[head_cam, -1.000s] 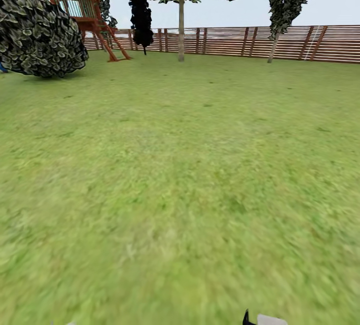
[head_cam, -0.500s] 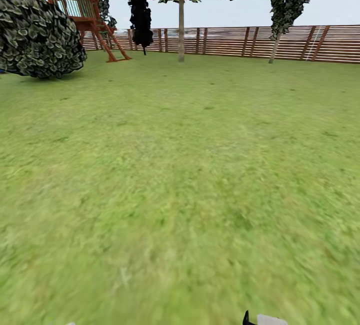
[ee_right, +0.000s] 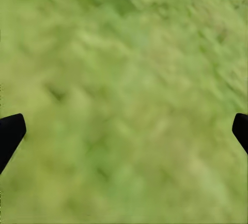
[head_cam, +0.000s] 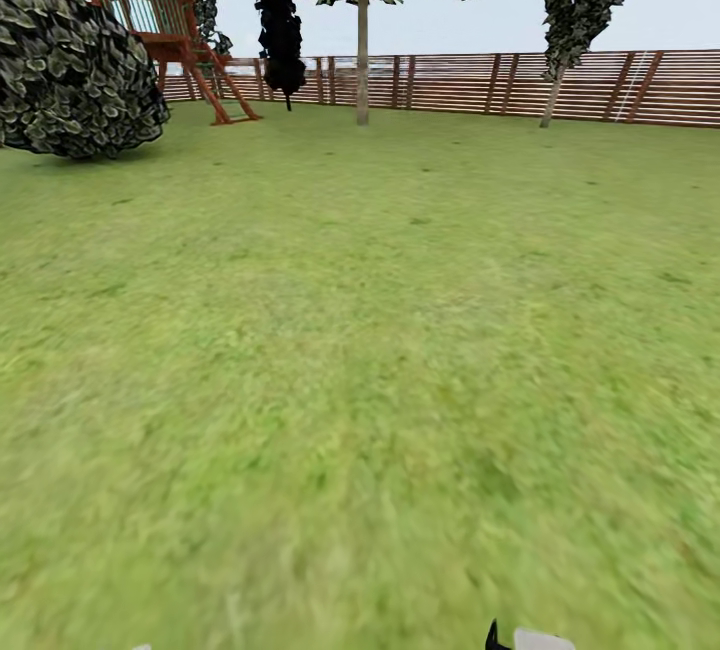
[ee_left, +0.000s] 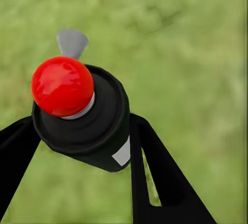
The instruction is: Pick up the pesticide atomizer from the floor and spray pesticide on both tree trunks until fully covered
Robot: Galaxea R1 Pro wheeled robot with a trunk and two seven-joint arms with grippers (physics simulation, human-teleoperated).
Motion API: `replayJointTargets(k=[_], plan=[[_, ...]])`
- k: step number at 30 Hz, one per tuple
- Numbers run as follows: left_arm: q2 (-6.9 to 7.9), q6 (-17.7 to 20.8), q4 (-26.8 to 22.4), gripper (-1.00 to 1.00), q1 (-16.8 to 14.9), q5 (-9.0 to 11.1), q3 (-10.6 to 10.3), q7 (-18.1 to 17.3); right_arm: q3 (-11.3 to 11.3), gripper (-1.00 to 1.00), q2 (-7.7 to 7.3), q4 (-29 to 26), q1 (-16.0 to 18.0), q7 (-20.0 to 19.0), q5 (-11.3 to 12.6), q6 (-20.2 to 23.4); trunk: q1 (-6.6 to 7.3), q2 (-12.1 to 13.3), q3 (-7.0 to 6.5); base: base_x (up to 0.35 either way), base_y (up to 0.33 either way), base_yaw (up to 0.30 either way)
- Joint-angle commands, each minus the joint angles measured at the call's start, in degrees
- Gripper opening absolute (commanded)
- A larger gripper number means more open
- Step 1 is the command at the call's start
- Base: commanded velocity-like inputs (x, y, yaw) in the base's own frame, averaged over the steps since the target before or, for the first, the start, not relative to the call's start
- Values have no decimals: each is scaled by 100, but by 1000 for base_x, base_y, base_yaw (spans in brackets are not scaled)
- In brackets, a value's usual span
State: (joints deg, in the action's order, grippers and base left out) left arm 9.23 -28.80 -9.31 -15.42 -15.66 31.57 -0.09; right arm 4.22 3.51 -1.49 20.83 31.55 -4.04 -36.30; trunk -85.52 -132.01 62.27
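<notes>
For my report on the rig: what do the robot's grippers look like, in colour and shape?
Left gripper: plain matte black fingers, flat, widening toward the base, one with a slot cut through it. Right gripper: black fingertips with blunt ends. No cables or markings are visible.

- The round dark bush (head_cam: 75,65) at ten o'clock in the head view is running off the frame's edge.
- The wooden play tower (head_cam: 150,5) is losing its top there too.
- The pesticide atomizer (ee_left: 82,115) is hiding its lower body between the left gripper (ee_left: 82,151) fingers.
- The right gripper (ee_right: 124,131) is showing only two fingertips at the frame's sides.
- The lawn (ee_right: 124,79) is blurring.
</notes>
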Motion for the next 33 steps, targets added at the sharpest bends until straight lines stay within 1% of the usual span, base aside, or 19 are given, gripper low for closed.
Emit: replayJointTargets(k=[1, 33], plan=[[0, -1, -1, -100, 2, 2, 2, 0, 0, 100, 0, 0, 0, 0, 0, 3, 0, 0, 0, 338, 0, 0], [0, -2, -1, -100, 4, 2, 5, 0, 0, 100, 0, 0, 0, 0, 0, 1, 0, 0, 0, 338, 0, 0]])
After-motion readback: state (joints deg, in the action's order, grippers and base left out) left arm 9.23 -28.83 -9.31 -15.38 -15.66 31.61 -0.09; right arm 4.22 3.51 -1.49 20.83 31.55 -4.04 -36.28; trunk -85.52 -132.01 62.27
